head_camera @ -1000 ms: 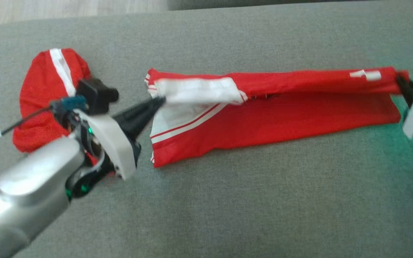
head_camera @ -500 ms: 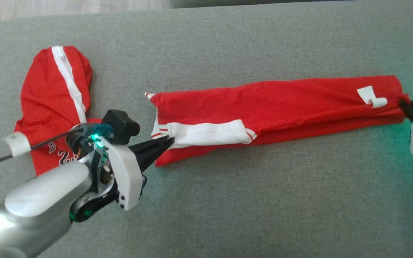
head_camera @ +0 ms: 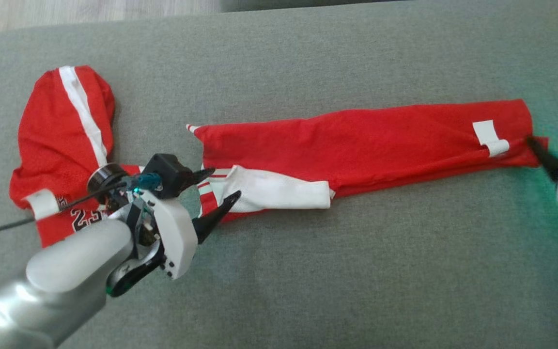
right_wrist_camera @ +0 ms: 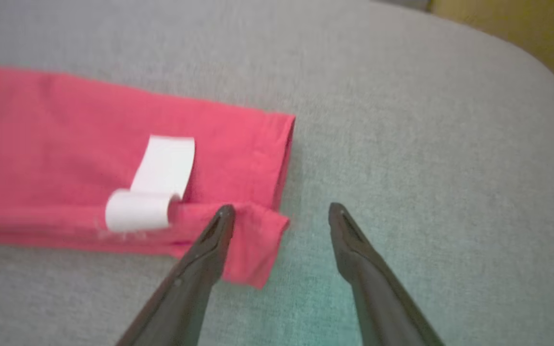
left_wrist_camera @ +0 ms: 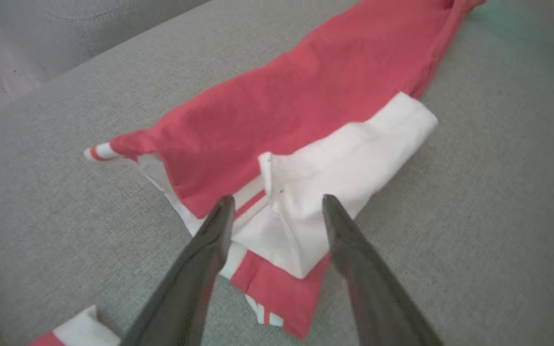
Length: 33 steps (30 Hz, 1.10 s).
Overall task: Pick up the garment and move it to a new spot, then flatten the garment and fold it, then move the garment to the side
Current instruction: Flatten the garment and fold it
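The red garment [head_camera: 366, 140] lies folded into a long band across the grey cushion [head_camera: 356, 271], with a white panel [head_camera: 279, 191] at its left end and a curled white tag [head_camera: 489, 137] near its right end. My left gripper [head_camera: 224, 182] stands open at the left end. In the left wrist view the left gripper [left_wrist_camera: 278, 199] has its fingers straddling the white panel [left_wrist_camera: 334, 163] of the garment [left_wrist_camera: 296, 96] without pinching it. My right gripper [head_camera: 545, 134] is open at the right end. In the right wrist view one finger of the right gripper [right_wrist_camera: 281, 207] is over the garment's [right_wrist_camera: 65, 120] corner flap, beside the tag [right_wrist_camera: 161, 168].
A second red garment [head_camera: 61, 131] with a white stripe and a printed number lies bunched at the left, partly behind my left arm. Wooden floor [head_camera: 90, 9] shows past the cushion's far edge. A yellow surface [right_wrist_camera: 522, 29] lies beyond the cushion's rounded end.
Both grippers were shut on the garment's ends, carried its edge toward me into a fold, and have now opened and let go. The garment rests flat.
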{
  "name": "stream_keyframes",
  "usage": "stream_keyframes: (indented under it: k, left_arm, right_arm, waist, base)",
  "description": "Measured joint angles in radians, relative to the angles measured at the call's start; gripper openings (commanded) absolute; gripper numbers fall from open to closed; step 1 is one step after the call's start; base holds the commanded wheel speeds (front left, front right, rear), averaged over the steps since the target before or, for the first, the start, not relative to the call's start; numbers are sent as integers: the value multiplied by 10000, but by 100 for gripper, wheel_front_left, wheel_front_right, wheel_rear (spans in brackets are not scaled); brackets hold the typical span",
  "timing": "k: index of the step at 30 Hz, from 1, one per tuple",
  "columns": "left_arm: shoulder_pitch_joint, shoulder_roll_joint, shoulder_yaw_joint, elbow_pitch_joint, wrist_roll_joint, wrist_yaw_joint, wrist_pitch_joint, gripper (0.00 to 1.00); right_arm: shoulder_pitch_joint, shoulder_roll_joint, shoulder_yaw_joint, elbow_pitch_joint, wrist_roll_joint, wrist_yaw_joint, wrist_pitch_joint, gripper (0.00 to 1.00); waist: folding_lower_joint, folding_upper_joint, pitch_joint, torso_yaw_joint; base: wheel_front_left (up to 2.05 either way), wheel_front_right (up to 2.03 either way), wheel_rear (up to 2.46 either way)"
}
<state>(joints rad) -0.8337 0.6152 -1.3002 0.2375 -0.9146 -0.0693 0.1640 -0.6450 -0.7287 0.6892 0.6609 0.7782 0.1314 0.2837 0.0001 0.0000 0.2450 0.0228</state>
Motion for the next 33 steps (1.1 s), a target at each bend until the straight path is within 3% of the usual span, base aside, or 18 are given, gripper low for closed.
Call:
stream_keyframes:
  k: [2,8,12,14,17,21,26,29,33]
  left_arm:
    - [40,-123,111,81,4,134,-468,100]
    - [52,-644,1536,430,-138,1204,-2608,100]
    - [193,-1118,2842,548,-589,1929,-3971,100]
    - [482,-1415,3574,466,-587,2290,-4148,100]
    - [1428,-2071,5436,-180,-182,2660,-4165,100]
    - [3111,-2920,6962,-606,1179,2700,-4207,100]
    - [5294,-3950,8040,-222,1992,2220,-4205,100]
    - [5969,-4470,8707,38,2372,1877,-4205,100]
    - [6405,-4897,9283,412,3068,1354,-4205,100]
  right_arm:
    - [-34,84,-562,-10,431,0,-397,100]
    - [-610,782,-2201,-360,1218,0,-2224,100]
    - [-709,1779,-2922,-872,940,0,-3916,100]
    - [-550,2462,-3342,-1185,876,0,-4610,100]
    - [-34,3402,-4057,-1722,397,0,-5150,100]
    - [1161,4642,-5124,-2357,-711,0,-5348,100]
    - [3109,6211,-6132,-2713,-2761,0,-5350,100]
    - [4083,6533,-6330,-2815,-3935,0,-5348,100]
    - [4533,6681,-6577,-2884,-4167,0,-5348,100]
  waist:
    - [-1,0,-61,-24]
    - [-1,0,-369,-41]
    - [-1,0,-667,-46]
    - [-1,0,-844,-44]
    - [-2,0,-1090,-34]
    - [-2,0,-1323,-12]
    - [-3,0,-1458,-4]
    - [-2,0,-1441,-16]
    - [-1,0,-1320,-33]
  base:
    - [0,0,0]
    - [0,0,0]
    - [0,0,0]
    - [0,0,0]
    - [0,0,0]
    - [0,0,0]
    - [0,0,0]
    - [0,0,0]
    - [0,0,0]
